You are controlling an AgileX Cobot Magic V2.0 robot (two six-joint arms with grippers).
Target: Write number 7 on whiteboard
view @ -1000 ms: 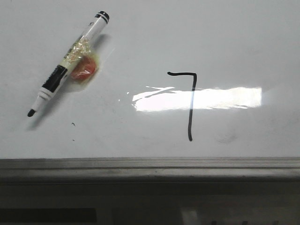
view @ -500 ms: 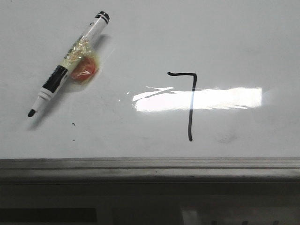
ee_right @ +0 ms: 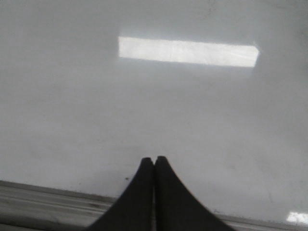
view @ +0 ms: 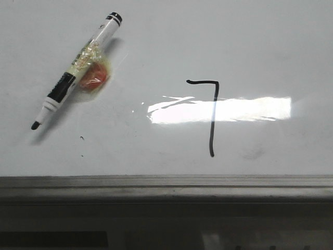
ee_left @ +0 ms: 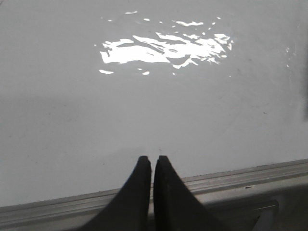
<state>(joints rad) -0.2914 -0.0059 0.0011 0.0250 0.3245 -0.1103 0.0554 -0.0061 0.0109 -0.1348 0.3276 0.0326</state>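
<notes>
Front view: the scene matches the two earlier frames, with nothing on the whiteboard (view: 270,47) displaced. The number 7 (view: 210,112) stands complete right of centre, a short top bar with a small hook at its left end and a long near-vertical stem that crosses the bright rectangular glare (view: 221,110). A dry-erase marker (view: 75,71) lies uncapped at upper left, in the same diagonal pose as before, black tip toward the near-left and banded end toward the far-right. An orange-red lump in yellowish clear adhesive (view: 93,78) touches the marker's barrel on its right side. Two tiny black specks (view: 81,138) sit below the marker tip, well apart from the digit. The grey metal frame edge (view: 166,182) runs along the near side of the board. Neither arm appears in this view. Left wrist view: the left gripper (ee_left: 152,161) hangs above the near frame edge, its two dark fingers (ee_left: 166,192) drawn together with only a hairline slit between them, holding nothing; bare board with irregular glare lies beyond. Right wrist view: the right gripper (ee_right: 154,161) takes a like pose over the frame edge, fingers (ee_right: 168,197) pressed together and empty, facing plain white surface and a rectangular reflection.
</notes>
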